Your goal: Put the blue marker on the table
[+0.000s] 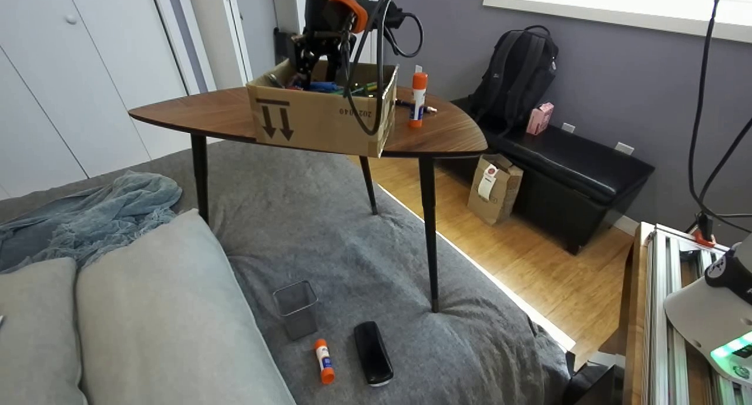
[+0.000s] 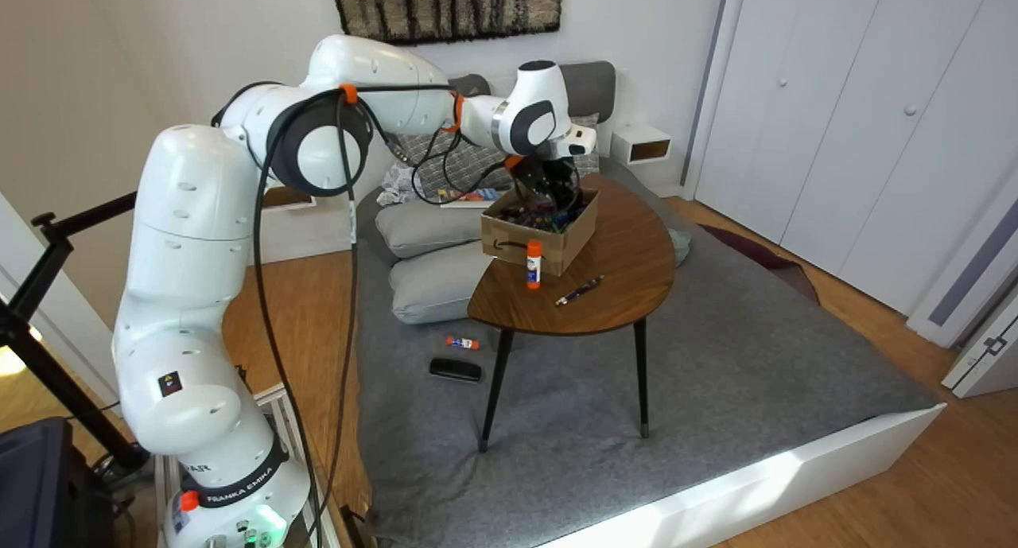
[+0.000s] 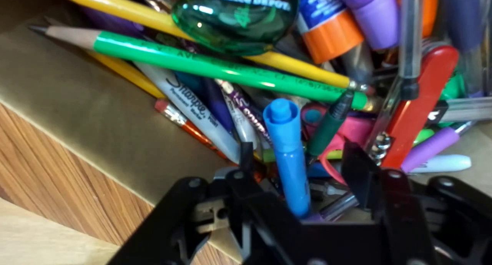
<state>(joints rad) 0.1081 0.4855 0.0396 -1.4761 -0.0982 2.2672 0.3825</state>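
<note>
The blue marker (image 3: 291,165) stands tilted among other pens inside the cardboard box (image 1: 320,123) in the wrist view, its capped end toward the camera. My gripper (image 3: 299,151) is open, one finger on each side of the marker, with gaps to both; the left finger is nearer to it. In an exterior view the gripper (image 1: 320,76) reaches down into the box, and a blue item shows near its fingers. The box also shows in an exterior view (image 2: 521,242), standing on the brown wooden table, seen in both exterior views (image 1: 194,114) (image 2: 636,246).
A white tube with orange cap (image 1: 418,102) stands on the table beside the box, near a slim dark pen (image 2: 580,290). Close around the blue marker are a green pencil (image 3: 215,67), pink scissors (image 3: 334,145) and a red folding tool (image 3: 421,107). Black cables hang from the arm.
</note>
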